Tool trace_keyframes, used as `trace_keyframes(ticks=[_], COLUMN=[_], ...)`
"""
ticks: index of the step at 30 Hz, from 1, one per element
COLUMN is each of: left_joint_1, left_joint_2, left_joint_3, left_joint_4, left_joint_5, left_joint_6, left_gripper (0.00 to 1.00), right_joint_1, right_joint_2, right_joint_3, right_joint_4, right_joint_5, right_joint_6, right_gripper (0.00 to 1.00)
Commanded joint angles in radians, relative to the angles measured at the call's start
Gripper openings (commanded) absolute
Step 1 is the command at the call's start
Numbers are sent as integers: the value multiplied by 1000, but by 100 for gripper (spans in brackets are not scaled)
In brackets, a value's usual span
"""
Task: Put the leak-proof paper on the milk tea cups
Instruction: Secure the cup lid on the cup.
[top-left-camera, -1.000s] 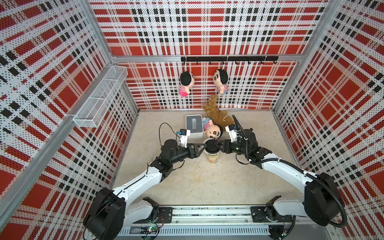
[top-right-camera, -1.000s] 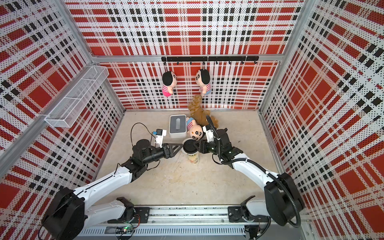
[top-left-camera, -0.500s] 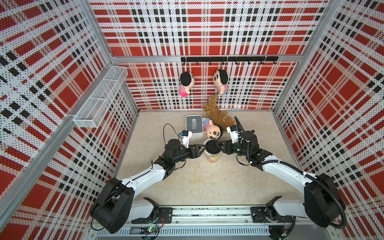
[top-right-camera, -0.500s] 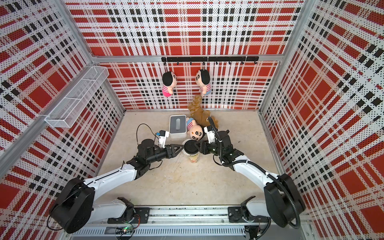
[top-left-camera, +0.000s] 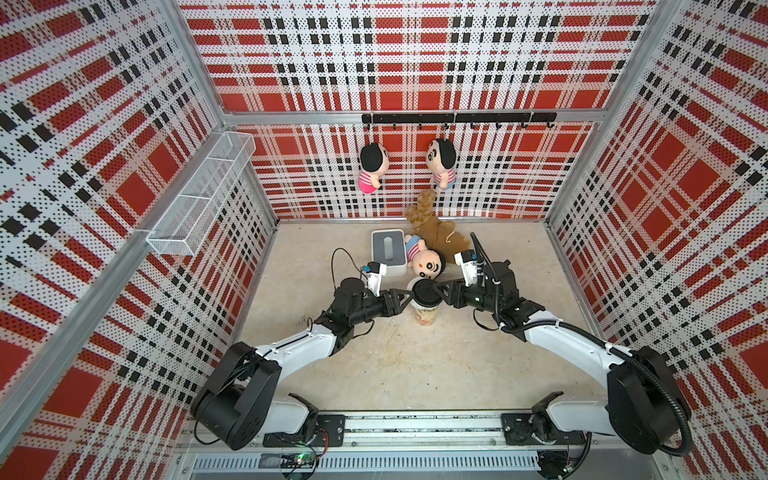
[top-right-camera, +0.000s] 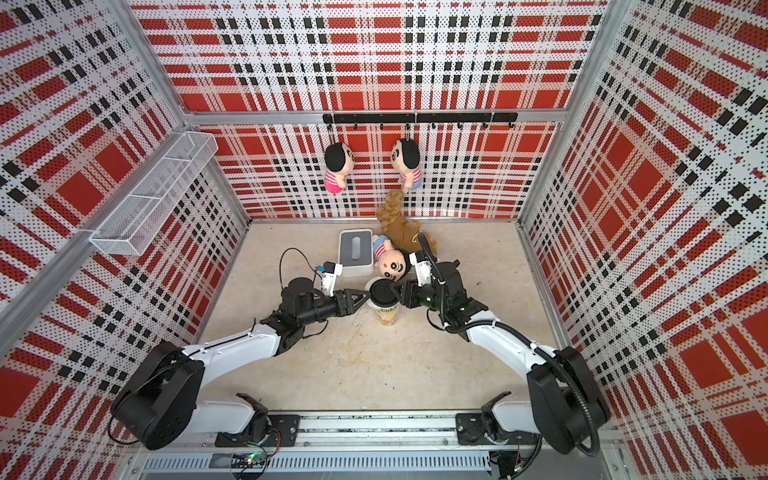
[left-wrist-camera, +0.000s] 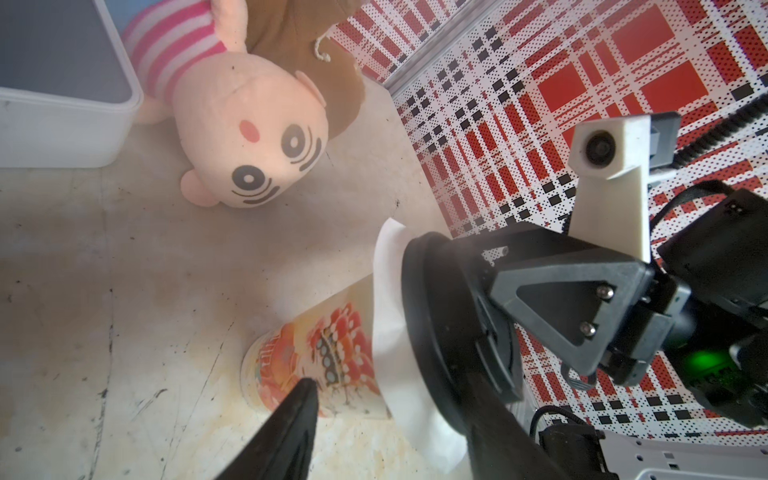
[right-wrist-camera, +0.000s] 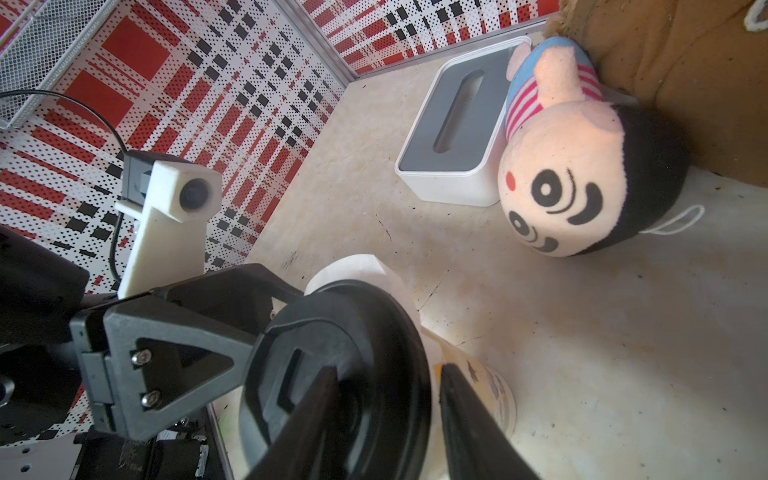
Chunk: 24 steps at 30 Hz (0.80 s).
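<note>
Black lid (top-left-camera: 427, 291) sits on the milk tea cup (top-left-camera: 426, 319) at mid-frame in both top views, the leak-proof paper (left-wrist-camera: 392, 328) caught beneath it and drooping over the rim. Left gripper (top-left-camera: 407, 296), reaching from frame left, is unclenched, its 2 fingers apart astride the lid's edge; right gripper (right-wrist-camera: 386, 374) straddles the opposite edge, 1 finger on the lid, 1 beside the cup wall, grip impossible to tell

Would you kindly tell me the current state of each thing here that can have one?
milk tea cup: upright, mouth covered.
leak-proof paper: draped over cup's mouth, beneath black lid.
black lid: atop paper and cup.
right hand: part open, astride black lid's rim.
left hand: open, straddling lid's edge.
plush doll: lying down.
</note>
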Motion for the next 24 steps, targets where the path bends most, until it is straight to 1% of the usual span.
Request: trace_keyframes(ticks=[1, 6, 8, 10, 13, 17, 20, 24], left_joint_1=[-3, -7, -9, -10, -15, -22, -18, 3], left_joint_2=[25, 45, 50, 60, 88, 119, 81, -10], left_joint_3=[-15, -46, -69, -109, -148, -150, -156, -146], left_joint_4=[6, -22, -59, -72, -71, -69, -62, -59], left_joint_5=[4, -10, -42, -73, -93, -104, -100, -76], left_joint_6=[14, 14, 21, 20, 14, 16, 5, -8], left_gripper=[59, 55, 53, 49, 47, 47, 47, 48], right_joint_1=[6, 4, 1, -2, -4, -6, -8, -8], right_joint_2=[64, 56, 51, 50, 53, 56, 54, 61], right_joint_3=[-74, -79, -85, -95, -102, -103, -99, -96], right_joint_4=[-231, -240, -244, -245, -245, -249, -260, -255], right_joint_5=[11, 20, 26, 32, 31, 31, 32, 26], right_joint_6=[-37, -43, -45, -45, -45, -48, -54, -55], right_gripper=[43, 42, 42, 42, 42, 42, 42, 42])
